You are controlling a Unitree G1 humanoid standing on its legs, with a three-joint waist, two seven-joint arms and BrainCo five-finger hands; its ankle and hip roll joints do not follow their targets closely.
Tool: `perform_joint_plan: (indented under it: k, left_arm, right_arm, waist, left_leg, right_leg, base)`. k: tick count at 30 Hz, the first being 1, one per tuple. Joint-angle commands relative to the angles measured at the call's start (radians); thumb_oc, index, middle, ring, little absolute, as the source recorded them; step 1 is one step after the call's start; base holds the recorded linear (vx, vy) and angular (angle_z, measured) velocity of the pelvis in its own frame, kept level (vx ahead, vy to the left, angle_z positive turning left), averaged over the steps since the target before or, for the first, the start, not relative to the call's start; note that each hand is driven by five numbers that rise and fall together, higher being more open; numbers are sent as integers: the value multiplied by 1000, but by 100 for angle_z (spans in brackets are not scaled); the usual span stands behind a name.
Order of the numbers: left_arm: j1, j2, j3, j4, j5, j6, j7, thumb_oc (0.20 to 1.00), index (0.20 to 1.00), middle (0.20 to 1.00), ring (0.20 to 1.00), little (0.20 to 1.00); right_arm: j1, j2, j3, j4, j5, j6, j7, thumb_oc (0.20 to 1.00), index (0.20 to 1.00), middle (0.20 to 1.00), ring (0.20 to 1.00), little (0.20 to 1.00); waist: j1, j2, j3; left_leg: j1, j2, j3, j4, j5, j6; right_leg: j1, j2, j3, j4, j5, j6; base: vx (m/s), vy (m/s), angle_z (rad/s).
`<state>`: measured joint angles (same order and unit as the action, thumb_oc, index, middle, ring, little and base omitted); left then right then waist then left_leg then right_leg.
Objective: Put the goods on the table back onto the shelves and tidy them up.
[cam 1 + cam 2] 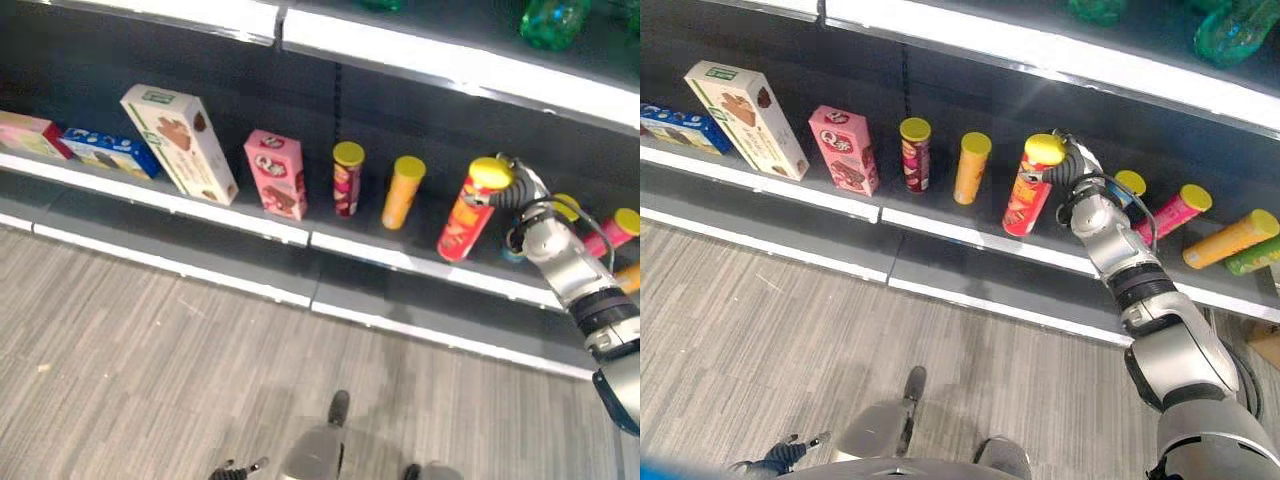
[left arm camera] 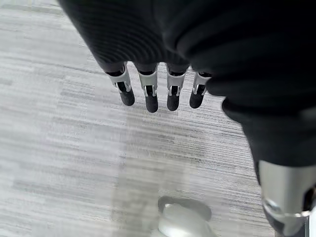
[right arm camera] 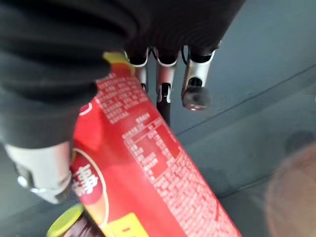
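Right hand (image 1: pixel 1078 175) at the top of the red canister (image 1: pixel 1028 195), which is held tilted just above the shelf (image 1: pixel 940 228) beside the orange canister (image 1: pixel 971 167); its fingers (image 3: pixel 165 79) and thumb appear curled round the canister, though contact is partly hidden. Left hand (image 2: pixel 148 54) hangs over the floor (image 2: pixel 59 148), fingers straight, holding nothing.

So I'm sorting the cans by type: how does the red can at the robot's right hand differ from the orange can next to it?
The red can is red with a printed label; the orange can is plain orange. The red can looks taller and wider than the orange can. The red can has the right hand at its top, while the orange can stands free. Both have yellow lids and lean slightly, but only the orange can sits on the shelf.
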<state>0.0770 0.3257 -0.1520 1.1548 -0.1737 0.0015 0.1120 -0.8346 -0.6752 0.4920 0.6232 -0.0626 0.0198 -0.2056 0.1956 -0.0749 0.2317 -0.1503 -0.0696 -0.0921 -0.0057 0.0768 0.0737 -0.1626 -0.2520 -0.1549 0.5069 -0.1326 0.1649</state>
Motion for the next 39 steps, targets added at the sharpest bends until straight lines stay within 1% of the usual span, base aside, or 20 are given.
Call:
perform_joint_plan:
  k: [1,2,3,4,5,6,7,8,9,10,11,13,14,19,25,28,33,34,35,39]
  left_arm:
    - [-1,22,-16,-5,17,-8,0,1000,1000,1000,1000,1000]
    - [-4,19,-18,-3,15,-8,0,1000,1000,1000,1000,1000]
    - [-6,16,-18,-2,16,-9,1,1000,1000,1000,1000,1000]
    - [-10,11,-19,1,11,-10,3,1000,1000,1000,1000,1000]
    - [-13,9,-19,-1,9,-12,3,1000,1000,1000,1000,1000]
    - [-13,9,-19,-1,9,-12,3,1000,1000,1000,1000,1000]
    - [-19,8,-14,-4,2,-14,3,1000,1000,1000,1000,1000]
    - [-28,9,-20,-7,6,-16,5,1000,1000,1000,1000,1000]
    - [-29,9,-22,-10,10,-15,4,1000,1000,1000,1000,1000]
    - [-32,8,-23,-10,15,-15,6,1000,1000,1000,1000,1000]
    - [-26,4,-20,-9,13,-14,6,1000,1000,1000,1000,1000]
    - [-19,-2,-19,-8,12,-13,8,1000,1000,1000,1000,1000]
    - [-16,-6,-23,-7,19,-12,8,1000,1000,1000,1000,1000]
    - [-6,-15,-29,-16,18,-8,6,1000,1000,1000,1000,1000]
    - [3,-20,-43,-20,28,-5,7,1000,1000,1000,1000,1000]
    - [10,-19,-53,-37,26,-7,11,1000,1000,1000,1000,1000]
    - [2,-23,-88,-83,28,-16,27,1000,1000,1000,1000,1000]
    - [-4,-27,-103,-95,29,-22,33,1000,1000,1000,1000,1000]
    - [-4,-27,-103,-95,29,-22,33,1000,1000,1000,1000,1000]
    - [-15,-29,-134,-126,32,-33,43,1000,1000,1000,1000,1000]
  right_arm:
    - [-114,-61,11,-19,10,-35,-32,200,200,200,200,200]
    - [-117,-62,13,-15,16,-35,-33,200,200,200,200,200]
    - [-116,-63,12,-12,20,-34,-35,200,200,200,200,200]
    - [-111,-61,10,-12,29,-35,-39,200,200,200,200,200]
    - [-103,-63,8,-15,32,-36,-40,200,200,200,200,200]
    - [-103,-63,8,-15,32,-36,-40,200,200,200,200,200]
    - [-88,-71,-2,-15,33,-33,-41,200,200,200,200,200]
    - [-58,-92,-31,-21,38,-31,-53,200,200,200,200,200]
    - [-39,-91,-49,-21,42,-29,-52,200,200,200,200,200]
    - [-19,-91,-64,-23,42,-28,-57,200,200,200,200,200]
    - [-1,-93,-80,-30,41,-25,-59,200,200,200,200,200]
    - [29,-86,-95,-43,38,-25,-59,200,200,200,200,200]
    - [43,-88,-99,-53,27,-27,-58,200,200,200,200,200]
    - [50,-81,-93,-77,8,-31,-63,200,200,200,200,200]
    - [44,-79,-99,-88,-43,-26,-95,200,200,200,200,200]
    - [26,-79,-111,-63,-86,-14,-143,200,200,200,200,200]
    - [12,-76,-170,-23,-177,12,-284,200,200,200,200,200]
    - [15,-77,-194,-9,-202,19,-326,200,200,200,200,200]
    - [15,-78,-195,-9,-202,19,-327,200,200,200,200,200]
    - [23,-103,-228,22,-227,31,-394,200,200,200,200,200]
  waist:
    - [10,34,21]
    - [3,34,29]
    - [-4,32,36]
    - [-18,28,51]
    - [-26,31,63]
    - [-26,31,64]
    - [-36,33,80]
    - [-41,21,87]
    - [-43,16,89]
    - [-49,14,83]
    - [-54,15,75]
    - [-58,18,63]
    - [-58,19,56]
    - [-54,30,42]
    - [-49,45,41]
    - [-42,59,46]
    - [-21,94,64]
    - [-13,108,70]
    - [-13,108,70]
    - [-3,132,81]
  left_leg:
    - [48,42,19,13,-116,-57]
    - [52,40,13,17,-121,-62]
    - [58,37,3,17,-125,-64]
    - [64,30,-17,25,-132,-65]
    - [68,26,-36,33,-137,-68]
    - [69,26,-36,33,-137,-68]
    - [77,20,-65,38,-141,-77]
    - [80,1,-95,44,-148,-87]
    - [76,-11,-107,51,-151,-91]
    - [68,-17,-122,57,-153,-94]
    - [66,-13,-131,51,-151,-97]
    - [61,-1,-141,45,-146,-101]
    - [57,10,-152,36,-141,-106]
    - [61,30,-166,8,-129,-111]
    - [65,37,-180,-9,-124,-114]
    - [62,37,-184,-12,-120,-115]
    - [45,31,-202,-14,-112,-116]
    - [36,30,-211,-15,-107,-120]
    - [35,30,-212,-14,-107,-120]
    - [7,29,-224,-13,-97,-129]
  right_leg:
    - [20,29,-24,-237,97,-12]
    - [18,28,-13,-314,122,-6]
    - [7,30,9,-364,147,1]
    - [-35,36,60,-426,195,12]
    - [-54,39,91,-458,217,18]
    - [-53,40,90,-458,218,18]
    - [-88,39,121,-494,248,29]
    - [-76,31,123,-536,264,29]
    - [-66,24,113,-537,278,29]
    - [-60,23,106,-539,289,32]
    - [-55,28,104,-541,292,32]
    - [-48,35,95,-537,288,30]
    - [-41,41,87,-536,275,27]
    - [-27,47,59,-530,249,19]
    - [-14,40,29,-519,229,17]
    - [-13,35,18,-511,221,16]
    - [-16,28,-3,-502,208,16]
    - [-18,23,-12,-501,206,15]
    - [-18,23,-13,-501,206,15]
    - [-19,14,-40,-501,202,16]
  base:
    - [46,-57,6]
    - [42,-81,14]
    - [72,-105,14]
    - [78,-101,26]
    - [58,-74,29]
    - [62,-81,35]
    - [72,-132,65]
    - [76,-170,98]
    - [39,-182,129]
    - [40,-158,120]
    - [62,-168,106]
    - [72,-162,90]
    - [50,-131,49]
    - [44,-71,-1]
    - [38,-30,6]
    - [25,-10,25]
    - [5,-11,19]
    - [-9,-23,16]
    - [-5,-31,13]
    - [-10,-47,23]
